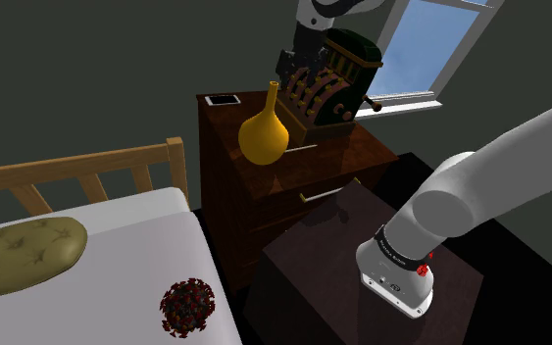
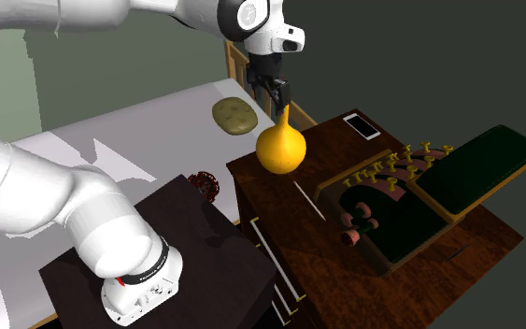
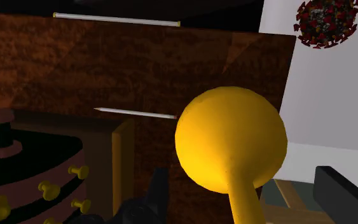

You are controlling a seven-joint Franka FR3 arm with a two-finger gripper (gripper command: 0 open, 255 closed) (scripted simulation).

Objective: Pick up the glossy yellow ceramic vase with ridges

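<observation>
The glossy yellow vase (image 1: 263, 137) has a round body and a long thin neck. It stands upright near the front edge of the dark wooden dresser (image 1: 347, 157). In the second exterior view my black gripper (image 2: 277, 92) hangs right over the tip of the vase (image 2: 280, 148). From the wrist camera the vase (image 3: 231, 143) is close, its neck rising between the two black fingers (image 3: 157, 194). The gripper (image 3: 241, 178) is open, and neither finger touches the neck.
An antique cash register (image 1: 332, 73) stands just behind the vase, with a small phone (image 1: 224, 99) at the dresser's far corner. Beside the dresser is a bed (image 1: 117, 245) bearing an olive cushion (image 1: 24, 255) and a red spiky ball (image 1: 187, 306). A window (image 1: 430, 49) is behind.
</observation>
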